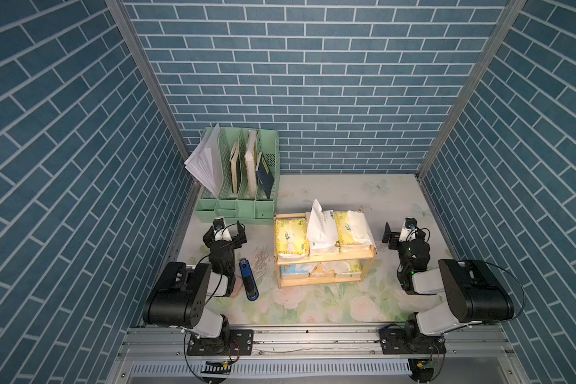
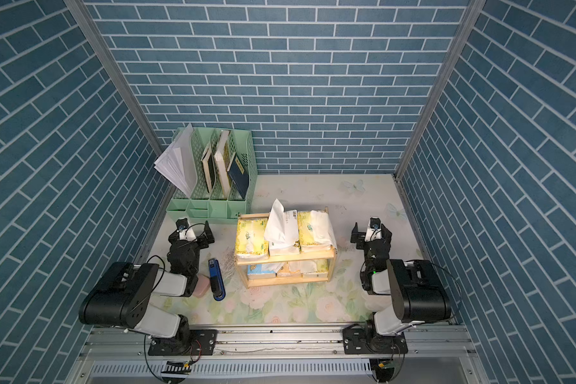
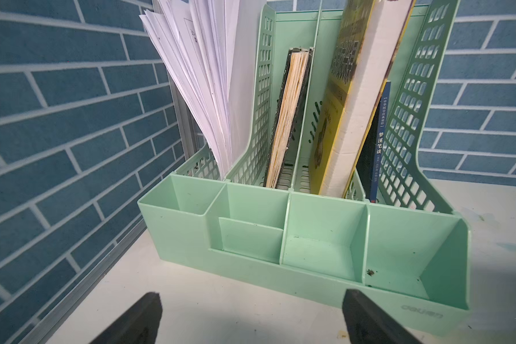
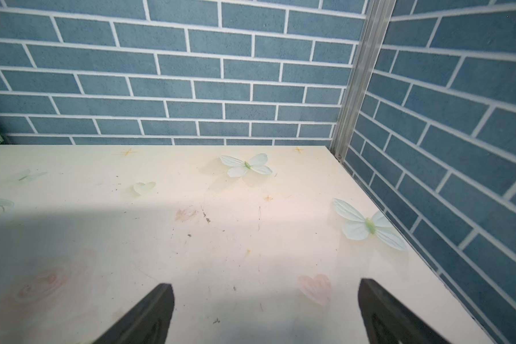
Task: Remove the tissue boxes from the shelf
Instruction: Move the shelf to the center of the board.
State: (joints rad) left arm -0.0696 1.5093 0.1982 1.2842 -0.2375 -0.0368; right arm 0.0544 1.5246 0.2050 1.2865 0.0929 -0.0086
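Six soft plastic-wrapped tissue packs sit three to a tier on the small two-tier light-wood shelf, mid-way across the floral desk. The left pincer and right pincer flank it, each gaping wide, holding nothing.

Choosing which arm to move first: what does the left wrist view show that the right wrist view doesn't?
Left wrist only: compartments of the green file organizer, holding loose papers and books. Right wrist only: printed butterflies and hearts on open tabletop. Both: blue brick wall, pale tabletop, and that arm's own open gripper: left gripper, right gripper. Neither shows the shelf or the tissue boxes; only the top views do.
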